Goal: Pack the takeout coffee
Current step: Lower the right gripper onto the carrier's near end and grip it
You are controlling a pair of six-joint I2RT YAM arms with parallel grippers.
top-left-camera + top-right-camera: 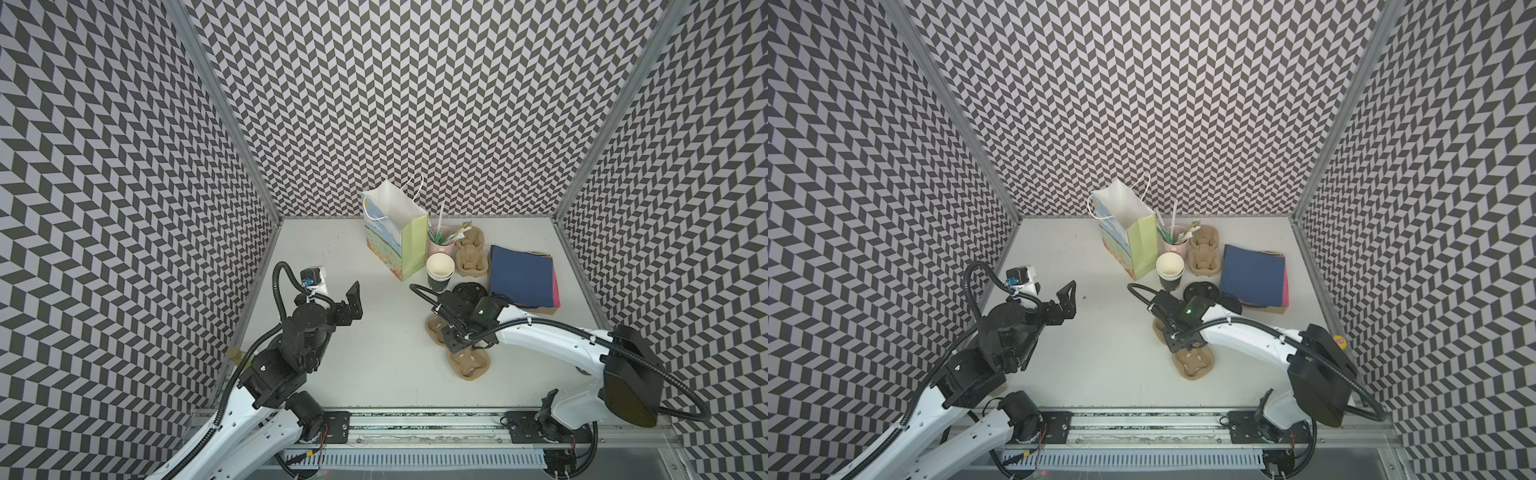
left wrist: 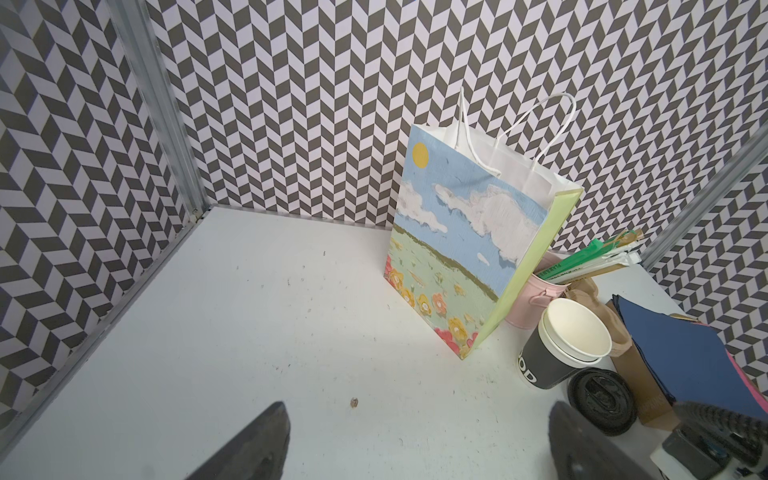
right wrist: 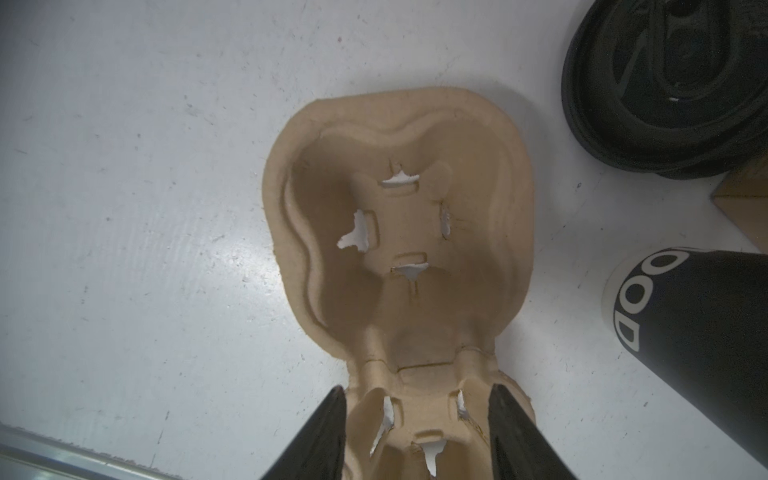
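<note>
Straddles cup carrier [image 3: 399, 232] with right hand [image 3: 417, 390], grip uncertain; left hand [image 2: 419, 407] open, empty. May drag carrier crooked, toppling nearby black cup [image 3: 685, 332].

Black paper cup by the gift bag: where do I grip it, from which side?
Likely grip the black paper cup across its dark side wall, coming from its near left in both top views over bare white table. It stands upright; the painted paper gift bag, pink cup of straws and black plastic lids crowd its other sides.
</note>
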